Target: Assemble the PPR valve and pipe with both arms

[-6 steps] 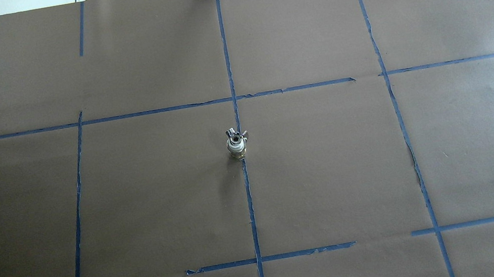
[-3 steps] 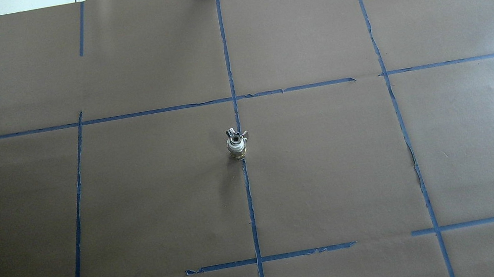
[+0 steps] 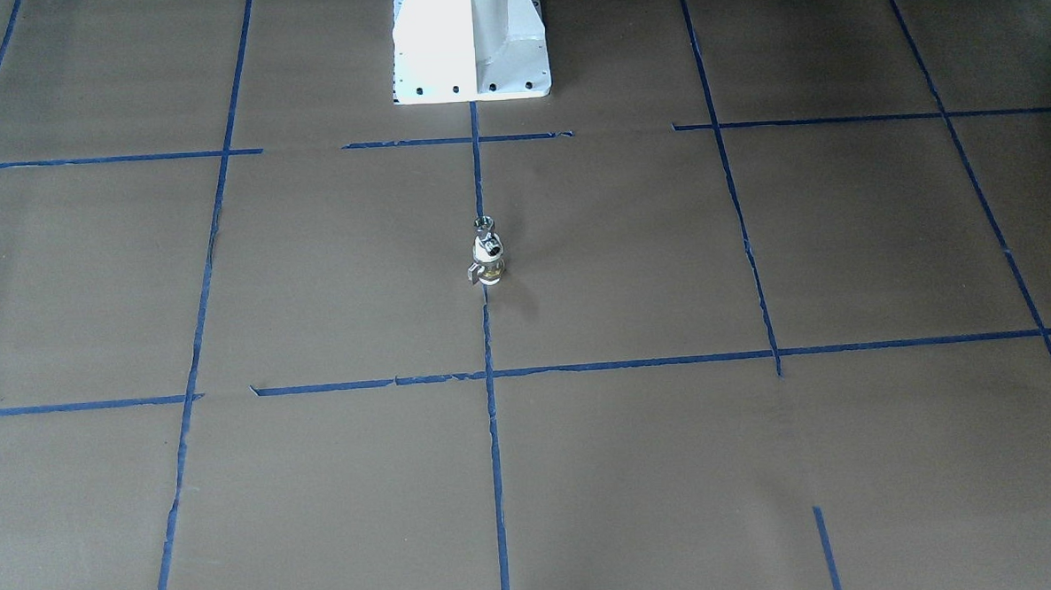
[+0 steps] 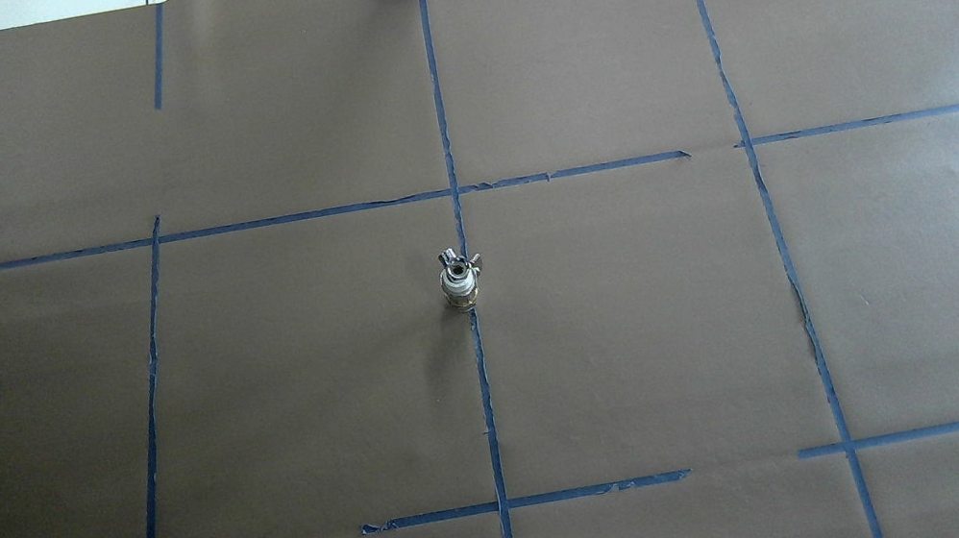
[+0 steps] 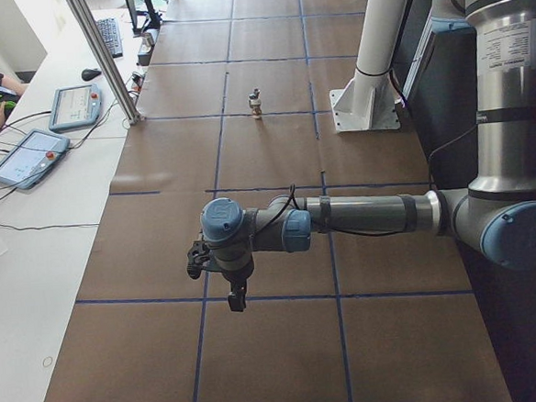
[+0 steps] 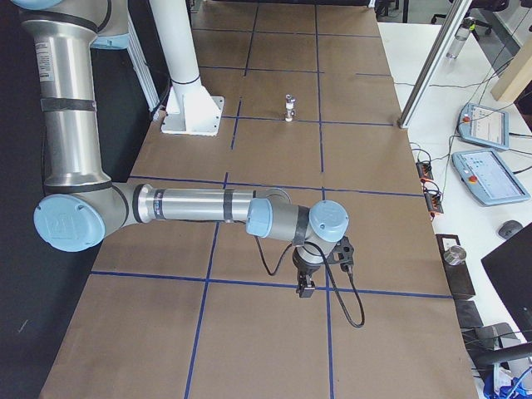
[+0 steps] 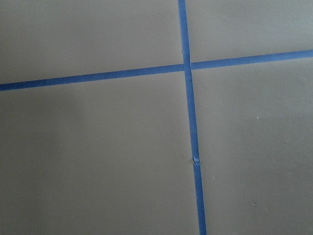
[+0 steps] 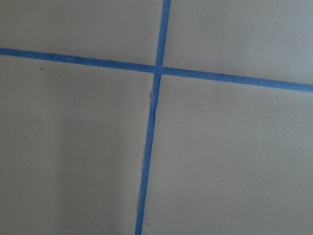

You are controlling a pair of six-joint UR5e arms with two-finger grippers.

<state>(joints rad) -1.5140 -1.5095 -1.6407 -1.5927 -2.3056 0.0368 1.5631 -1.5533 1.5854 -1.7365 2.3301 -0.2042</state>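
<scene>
The PPR valve (image 4: 461, 291), white and brass with a small grey lever, stands upright on the centre tape line of the table. The silver pipe (image 4: 459, 264) sits on its top end, and I cannot tell how tightly they join. Both also show in the front view, the valve (image 3: 489, 263) below the pipe (image 3: 484, 225). The left gripper (image 5: 236, 295) shows only in the exterior left view, far from the parts, hanging over a tape crossing. The right gripper (image 6: 305, 287) shows only in the exterior right view, equally far off. I cannot tell whether either is open. Both wrist views show only paper and tape.
The white pedestal (image 3: 470, 40) stands at the robot's side of the table. An aluminium post (image 5: 101, 56) rises at the far edge. Teach pendants (image 6: 482, 174) and cables lie on the white bench beyond it. Blue tape lines (image 4: 488, 404) grid the brown paper.
</scene>
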